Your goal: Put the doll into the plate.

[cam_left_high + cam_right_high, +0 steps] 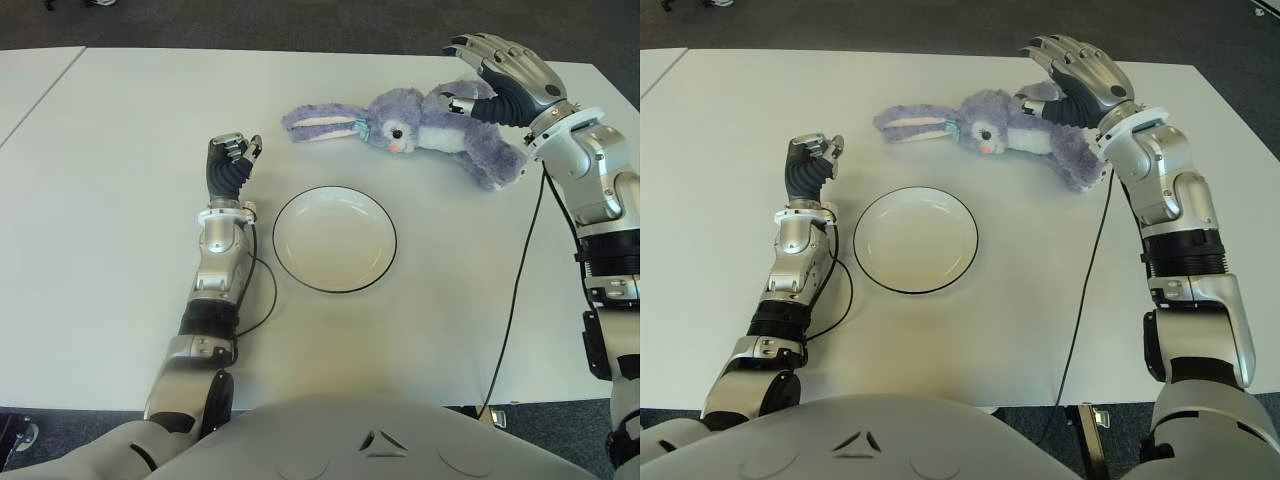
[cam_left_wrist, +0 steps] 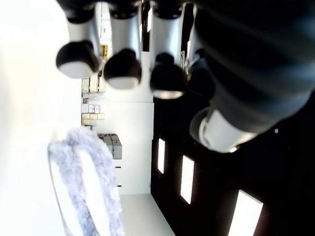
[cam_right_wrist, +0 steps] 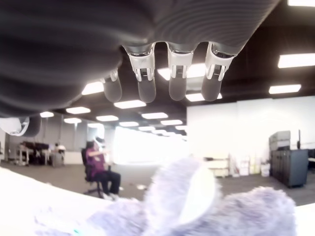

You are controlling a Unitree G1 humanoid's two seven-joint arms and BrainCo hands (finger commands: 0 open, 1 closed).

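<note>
Right hand poised over the doll, nothing gripped yet.

Your right hand point(image 1: 505, 75) hovers with fingers point(image 3: 178, 78) spread above the rear of the doll point(image 1: 430, 125), thumb near its body; the wrist view shows open air between fingertips and fur, so no grasp is made. The purple plush rabbit lies on its side on the white table point(image 1: 100, 200), ears pointing to 9 o'clock, at about 1 o'clock from the plate point(image 1: 335, 239) and apart from its rim. Expect it to be light, soft and floppy: it should squash under pressure and the ears and legs will dangle. Take it round the plump torso, not an ear. Your left hand point(image 1: 230, 160) shows at 9 o'clock of the plate, fingers curled, holding nothing.
</note>
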